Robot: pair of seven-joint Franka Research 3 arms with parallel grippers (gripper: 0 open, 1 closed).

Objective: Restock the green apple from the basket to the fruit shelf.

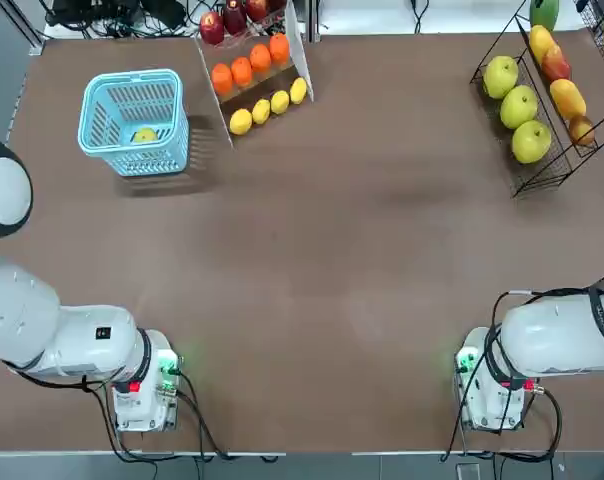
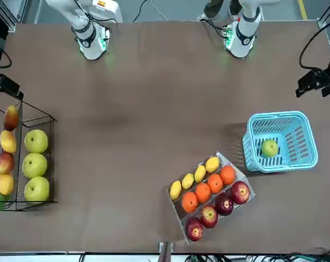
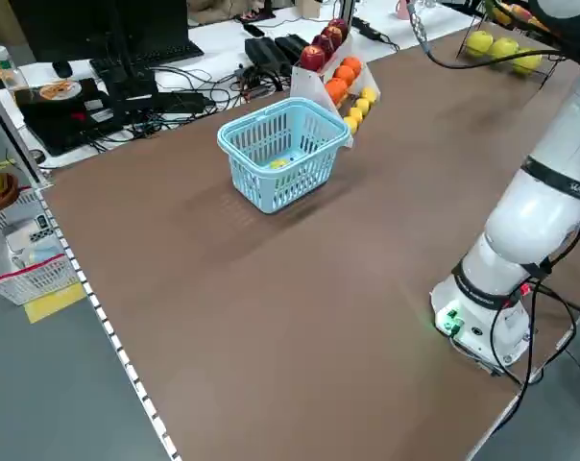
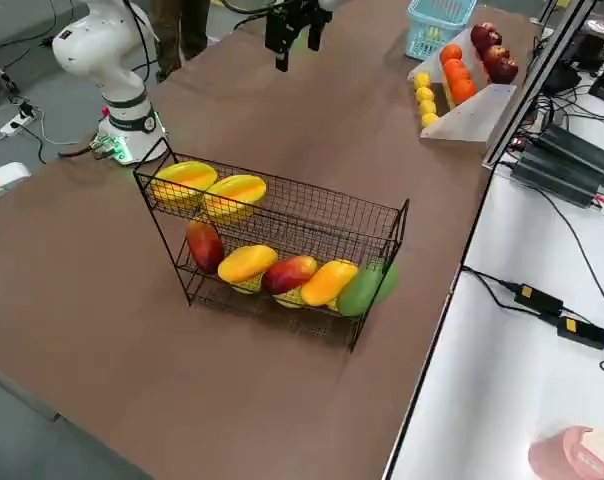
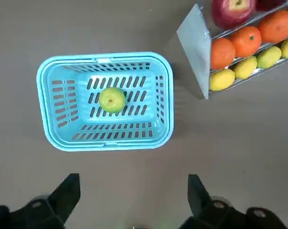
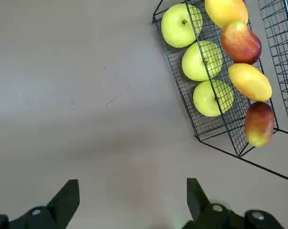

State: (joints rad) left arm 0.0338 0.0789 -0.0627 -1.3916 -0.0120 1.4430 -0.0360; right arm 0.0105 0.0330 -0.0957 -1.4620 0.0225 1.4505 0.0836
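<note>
Near the table's (image 1: pixel 332 260) far left corner, the apple (image 1: pixel 145 135) lies in the basket (image 1: pixel 134 121); both grippers (image 5: pixel 133 202) (image 6: pixel 132 202) hang open above.

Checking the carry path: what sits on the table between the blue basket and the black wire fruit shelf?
In the top view, only the clear tiered fruit stand, beside the basket; from there to the fruit shelf is bare tabletop.
</note>
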